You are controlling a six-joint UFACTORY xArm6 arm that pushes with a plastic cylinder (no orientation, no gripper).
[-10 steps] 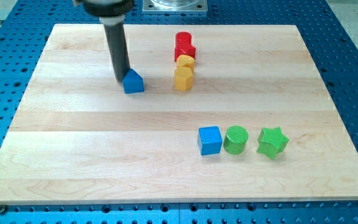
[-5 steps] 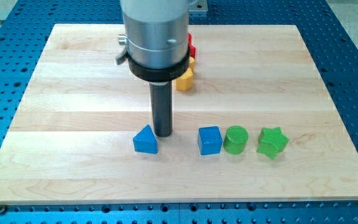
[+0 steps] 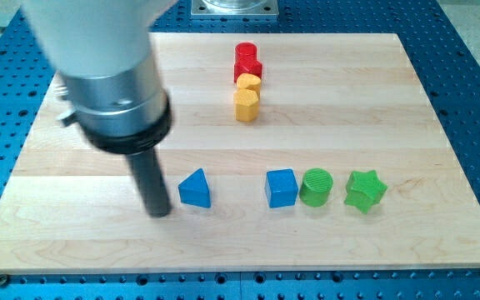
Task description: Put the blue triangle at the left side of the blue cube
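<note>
my tip [image 3: 158, 214]: just left of blue triangle [image 3: 195, 188], not touching | jaws: none, rod holds nothing | blue cube [image 3: 282, 187]: apart, right of triangle

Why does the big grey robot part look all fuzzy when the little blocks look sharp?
In the camera view, the grey arm housing is smeared, likely from motion or nearness to the lens; my tip sits left of the blue triangle, also blurred. The blue cube, green cylinder and green star are sharp, with soft, small shadows and no strong glare on the wooden board.
</note>
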